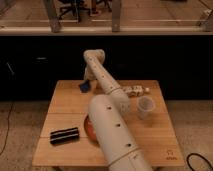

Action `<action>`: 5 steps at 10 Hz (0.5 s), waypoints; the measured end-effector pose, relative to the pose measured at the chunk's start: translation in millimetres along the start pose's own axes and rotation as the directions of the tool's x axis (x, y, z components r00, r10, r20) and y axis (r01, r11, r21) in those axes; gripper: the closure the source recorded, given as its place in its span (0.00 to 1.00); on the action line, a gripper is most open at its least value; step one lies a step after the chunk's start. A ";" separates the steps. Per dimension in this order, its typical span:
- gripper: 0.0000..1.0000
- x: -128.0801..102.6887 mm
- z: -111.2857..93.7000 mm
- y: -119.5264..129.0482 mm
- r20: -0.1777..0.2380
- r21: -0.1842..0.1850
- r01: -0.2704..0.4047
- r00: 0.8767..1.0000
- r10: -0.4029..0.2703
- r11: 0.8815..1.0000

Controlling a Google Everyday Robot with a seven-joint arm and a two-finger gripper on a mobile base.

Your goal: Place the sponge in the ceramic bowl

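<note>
The blue sponge (84,87) lies at the far left of the wooden table (65,102), slightly tilted. My white arm reaches from the near edge across the table and bends down at the back, so the gripper (88,80) sits right at the sponge, on its upper right side. Only a sliver of the orange-red ceramic bowl (88,128) shows at the left of my forearm, which covers the rest of it.
A long black block with pale stripes (64,135) lies near the front left. A clear plastic cup (145,107) stands to the right of the arm. A small pale bottle lies at the back right. A dark cabinet front stands behind the table.
</note>
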State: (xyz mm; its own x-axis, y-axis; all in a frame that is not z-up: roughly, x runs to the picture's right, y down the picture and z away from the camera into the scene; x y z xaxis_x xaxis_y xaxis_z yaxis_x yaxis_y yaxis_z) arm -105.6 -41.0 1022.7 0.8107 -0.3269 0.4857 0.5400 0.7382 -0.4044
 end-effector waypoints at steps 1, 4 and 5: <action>0.67 0.1 -0.3 -0.3 0.000 0.001 0.000 1.000 0.000 1.000; 0.95 0.4 -0.5 -0.2 0.000 0.001 0.000 1.000 0.000 1.000; 1.00 0.7 -0.3 0.2 0.000 0.001 -0.001 1.000 0.001 1.000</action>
State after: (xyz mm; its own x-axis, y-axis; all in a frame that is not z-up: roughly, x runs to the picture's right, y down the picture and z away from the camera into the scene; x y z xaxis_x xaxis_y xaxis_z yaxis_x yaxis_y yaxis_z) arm -104.8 -41.3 1022.7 0.8110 -0.3267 0.4853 0.5394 0.7387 -0.4042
